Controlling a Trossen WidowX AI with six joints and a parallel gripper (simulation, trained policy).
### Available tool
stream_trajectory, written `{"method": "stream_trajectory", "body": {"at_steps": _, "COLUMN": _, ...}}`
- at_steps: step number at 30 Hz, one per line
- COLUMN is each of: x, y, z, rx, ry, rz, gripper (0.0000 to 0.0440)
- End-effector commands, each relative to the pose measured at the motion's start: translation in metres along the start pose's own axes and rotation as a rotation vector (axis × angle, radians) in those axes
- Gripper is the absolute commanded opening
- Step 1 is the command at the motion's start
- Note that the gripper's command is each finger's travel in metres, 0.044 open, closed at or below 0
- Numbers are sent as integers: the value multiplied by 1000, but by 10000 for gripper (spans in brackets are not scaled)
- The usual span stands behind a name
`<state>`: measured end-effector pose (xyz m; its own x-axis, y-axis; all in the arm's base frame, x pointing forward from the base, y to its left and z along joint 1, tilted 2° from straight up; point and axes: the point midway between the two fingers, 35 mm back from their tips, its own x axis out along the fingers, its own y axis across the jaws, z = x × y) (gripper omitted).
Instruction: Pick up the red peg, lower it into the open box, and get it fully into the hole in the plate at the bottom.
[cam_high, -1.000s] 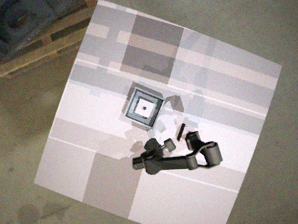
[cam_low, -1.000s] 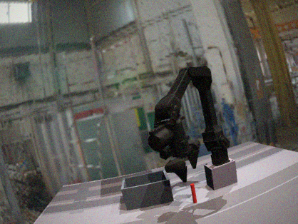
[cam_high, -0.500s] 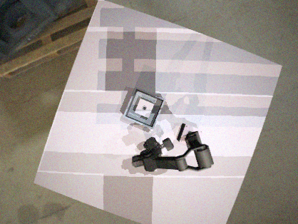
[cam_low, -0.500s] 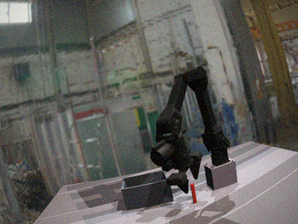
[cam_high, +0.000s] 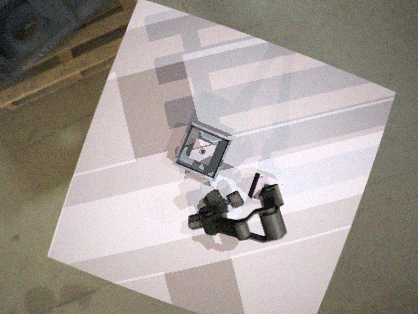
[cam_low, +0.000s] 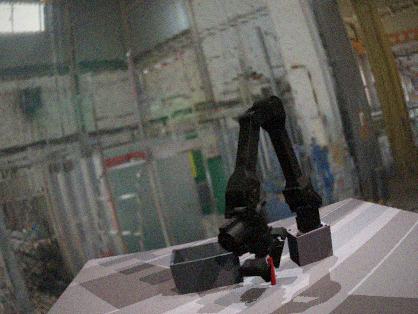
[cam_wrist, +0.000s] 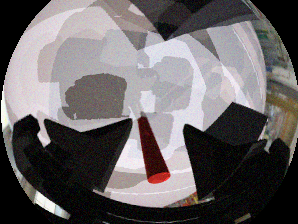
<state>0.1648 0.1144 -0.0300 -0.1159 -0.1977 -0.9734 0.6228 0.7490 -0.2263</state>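
Fingers (cam_high: 235, 199) (cam_low: 255, 267) stood open, low over the pale, patchy surface (cam_high: 125, 225) (cam_low: 380, 260), and they were not gripping anything. Between them was the red peg (cam_low: 272, 272) (cam_wrist: 152, 150), with a gap to either side; from the wrist I saw it nearer the finger on the left of that view, its bright red end toward the camera. From where the exterior view looked, the peg was near upright, leaning slightly, its lower end down at the surface. I couldn't pick it out from above.

The open box (cam_high: 196, 171) (cam_low: 205, 275) sat near the fingers, the peg outside its grey walls. Looking down into it, I could see the light plate (cam_high: 199, 154) at the bottom and the small dark hole (cam_high: 202, 150) in it, with no peg there.

The black arm (cam_high: 272, 222) (cam_low: 245, 155) rose from a blocky base (cam_high: 255, 185) (cam_low: 315, 245), bent high at its elbow and came down beside the box. Off beyond the surface, a wooden pallet (cam_high: 70, 60) lay on the floor.

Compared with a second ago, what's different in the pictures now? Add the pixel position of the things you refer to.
The end effector (cam_low: 265, 260) (cam_wrist: 158, 125) has come down to the red peg (cam_low: 272, 273) (cam_wrist: 154, 152), its fingers now either side of it, apart. Nothing has been gripped or let go. The peg still stands upright on the table (cam_high: 135, 220) (cam_low: 360, 270); the open box (cam_high: 184, 167) (cam_low: 202, 275) hasn't moved.
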Motion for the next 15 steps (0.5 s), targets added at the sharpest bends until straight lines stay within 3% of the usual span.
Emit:
{"method": "stream_trajectory", "body": {"at_steps": 1, "x": 9, "y": -4, "z": -1, "rx": 1, "ry": 4, "rz": -29, "gripper": 202}}
{"method": "stream_trajectory", "body": {"at_steps": 9, "x": 18, "y": -11, "z": -4, "rx": -11, "ry": 20, "rz": -97, "gripper": 5}}
{"method": "stream_trajectory", "body": {"at_steps": 15, "x": -1, "y": -7, "z": 7, "rx": -7, "ry": -30, "rz": -82, "gripper": 0}}
